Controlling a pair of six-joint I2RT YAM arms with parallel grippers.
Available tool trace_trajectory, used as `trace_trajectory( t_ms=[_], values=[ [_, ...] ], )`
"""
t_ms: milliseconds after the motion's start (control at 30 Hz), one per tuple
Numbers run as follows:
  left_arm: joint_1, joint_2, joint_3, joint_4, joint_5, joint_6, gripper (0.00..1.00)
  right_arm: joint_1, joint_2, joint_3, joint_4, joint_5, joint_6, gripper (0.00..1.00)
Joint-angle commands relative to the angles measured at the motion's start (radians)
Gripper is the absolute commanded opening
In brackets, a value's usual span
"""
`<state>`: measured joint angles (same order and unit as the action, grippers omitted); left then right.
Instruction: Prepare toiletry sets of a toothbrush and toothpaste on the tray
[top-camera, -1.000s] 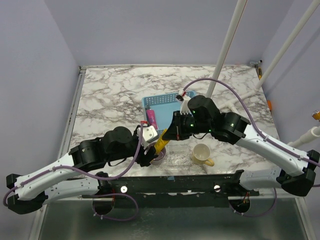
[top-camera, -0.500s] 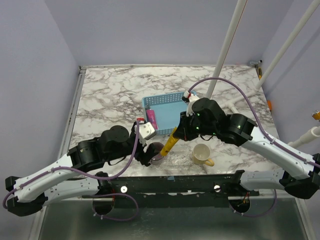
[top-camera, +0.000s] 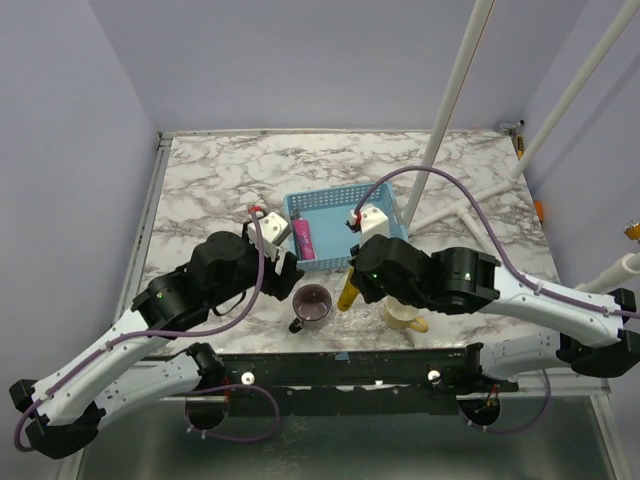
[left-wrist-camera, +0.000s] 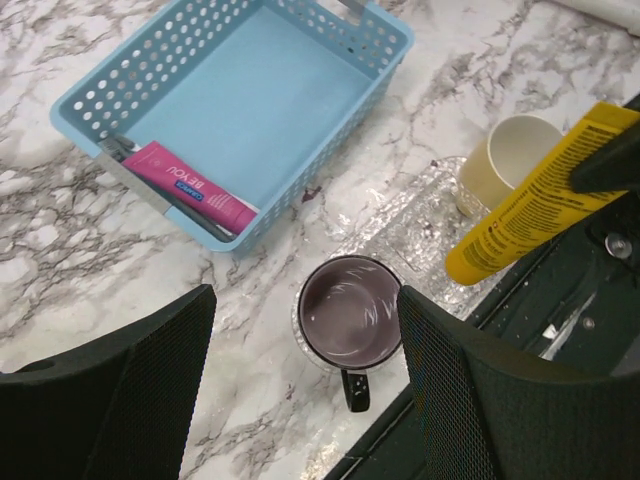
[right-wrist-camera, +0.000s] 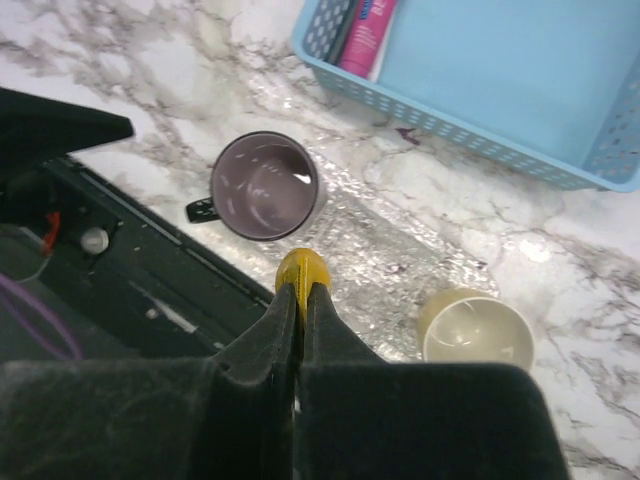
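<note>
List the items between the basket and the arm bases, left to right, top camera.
purple mug → yellow tube → cream mug

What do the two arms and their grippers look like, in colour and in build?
The left arm and right arm have white links and bulky black joints. A purple cable loops along each. Each wrist carries a small white camera box. The fingers are black with a fine mesh texture.
</note>
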<state>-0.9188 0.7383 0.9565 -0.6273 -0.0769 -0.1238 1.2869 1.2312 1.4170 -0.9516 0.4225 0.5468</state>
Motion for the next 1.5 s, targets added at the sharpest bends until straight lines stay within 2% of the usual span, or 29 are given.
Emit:
trace_trajectory(
  t_ms=[0,100,267,767,1467],
  values=[
    [0.057,-0.012,0.0,0.026,-0.067,-0.038,0.73,0.056,0.027,0.012,-0.053,0.232,0.026,0.0],
    [0.085,-0.012,-0.001,0.028,-0.083,-0.049,0.73,0.072,0.042,-0.007,-0.051,0.303,0.037,0.0],
    [0.11,-0.004,0.0,0.026,-0.08,-0.054,0.73,0.075,0.047,-0.057,0.015,0.323,0.03,0.0],
    [0.126,0.006,-0.003,0.022,-0.088,-0.06,0.73,0.075,0.081,-0.145,0.148,0.331,0.029,0.01],
    [0.13,0.013,0.0,0.017,-0.087,-0.059,0.73,0.074,0.1,-0.172,0.185,0.3,0.033,0.01]
  ],
)
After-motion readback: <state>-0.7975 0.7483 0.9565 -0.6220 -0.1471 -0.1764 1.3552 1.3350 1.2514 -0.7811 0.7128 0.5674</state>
